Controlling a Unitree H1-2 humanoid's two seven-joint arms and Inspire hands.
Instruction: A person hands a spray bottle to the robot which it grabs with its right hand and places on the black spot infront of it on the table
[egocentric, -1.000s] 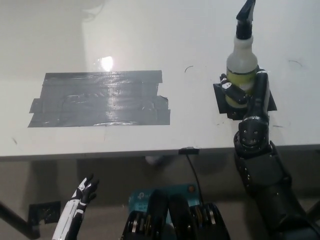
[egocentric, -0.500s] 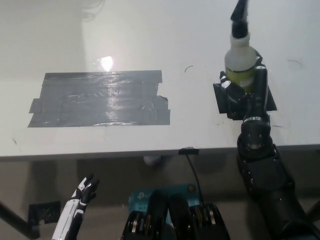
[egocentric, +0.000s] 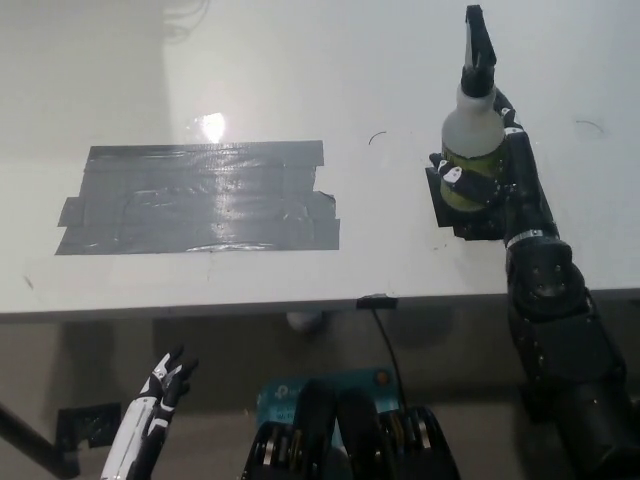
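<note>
While wrapping the bottle (egocentric: 470, 150) around its lower body, with fingers (egocentric: 452, 176) curled across the front, right hand (egocentric: 490, 170) gripping it over the spot (egocentric: 448, 210) near the table (egocentric: 300, 60) edge. Sitting on or just above the black patch; contact between base and table impossible to tell, since fingers and bottle are covering that seam. Risking a topple if letting go before the base is flat, as the bottle is tall, narrow and top-heavy at the sprayer. Also risking a drag or knock on withdrawal, with fingers hooking the body and pulling it off the patch toward the near edge. Standing roughly upright, long axis running base-down to nozzle-up, appearing to lean away toward the far side of the table, partly from the steep viewpoint. Black spray head (egocentric: 478, 40) topmost; which way the nozzle is facing hard to tell. Farther out, a grey tape patch (egocentric: 200, 200) lying well apart to the left. Left hand (egocentric: 160, 395) hanging below table level at lower left, fingers spread, holding nothing.
</note>
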